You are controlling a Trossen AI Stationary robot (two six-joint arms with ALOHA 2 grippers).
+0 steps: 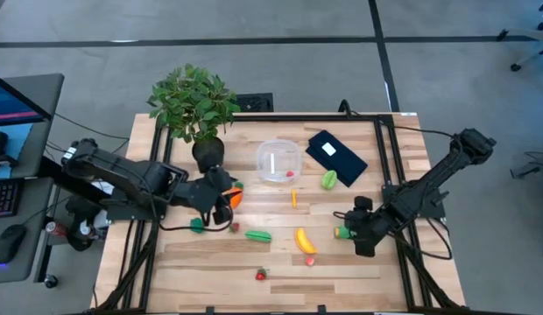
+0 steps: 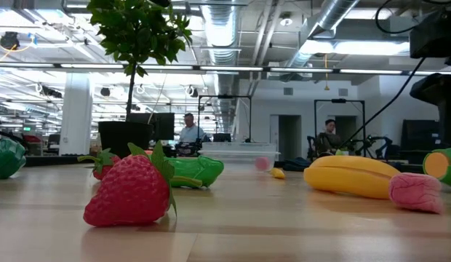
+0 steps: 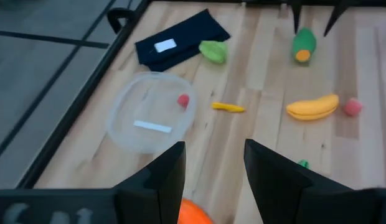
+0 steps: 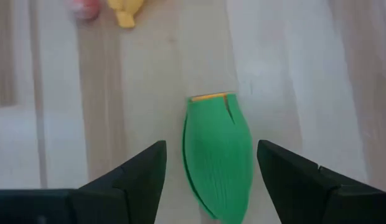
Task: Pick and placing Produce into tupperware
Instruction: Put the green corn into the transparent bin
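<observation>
Left arm: reaching in high over the table's left side, its left gripper (image 1: 221, 199) sitting just in front of the plant pot (image 1: 208, 154).
Left gripper state: fingers (image 3: 162, 177) standing narrowly apart and holding nothing, an orange piece (image 3: 194, 213) lying on the table below.
Right arm: reaching in from the right edge, bent down toward the wood, its right gripper (image 4: 208, 171) hovering low over a green corn-like piece (image 4: 218, 152).
Right gripper state: jaws standing wide on either side of that green piece, not clamping it.
Tupperware (image 1: 278, 162): sitting near the table's far middle, between the pot and the black rectangle (image 1: 336, 156), holding one small red piece (image 1: 290, 173).
Green pieces: four lying on the table in the overhead view, counting the one at the right gripper.
Banana (image 1: 305, 240): one, lying near the middle front, a pink piece (image 1: 310, 260) just beside it.
Strawberry (image 1: 261, 275): one lying at the front.
Small yellow-orange sliver (image 1: 294, 199): one, lying in front of the tupperware.
</observation>
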